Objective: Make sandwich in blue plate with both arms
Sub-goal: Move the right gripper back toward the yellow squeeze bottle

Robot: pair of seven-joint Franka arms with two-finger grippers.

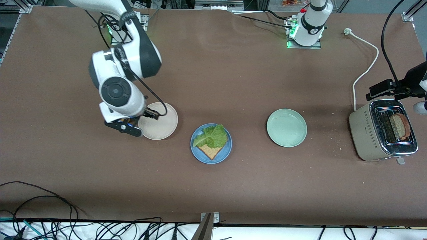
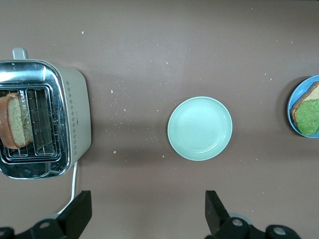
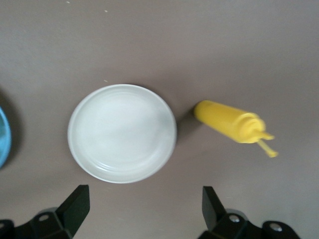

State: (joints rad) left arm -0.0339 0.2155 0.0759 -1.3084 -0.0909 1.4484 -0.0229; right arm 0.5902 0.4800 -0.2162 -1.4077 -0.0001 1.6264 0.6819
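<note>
1. Nearest the front camera sits the blue plate point(image 1: 196, 154), round and matte with a raised rim, holding one grainy tan bread slice point(image 1: 210, 152) under a ruffled green lettuce leaf point(image 1: 212, 136). The sandwich lacks its top slice.
2. That slice seems to be the browned, rounded piece standing upright in the toaster point(image 1: 368, 133), a beige box with a shiny chrome top at the left arm's end of the tabletop.
3. Left gripper point(image 2: 147, 211) hangs above the tabletop between toaster and pale green plate point(image 1: 286, 127), jaws wide and empty. To do the step well, I judge it should centre over the toast point(image 2: 12, 127), pinch its flat faces lightly, and lift straight up clear of the slot wires.
4. Right gripper point(image 3: 144, 209) hovers over the smooth beige plate point(image 1: 165, 128), jaws wide, holding nothing; a glossy yellow squeeze bottle point(image 3: 232, 122) stands upright beside that plate.
</note>
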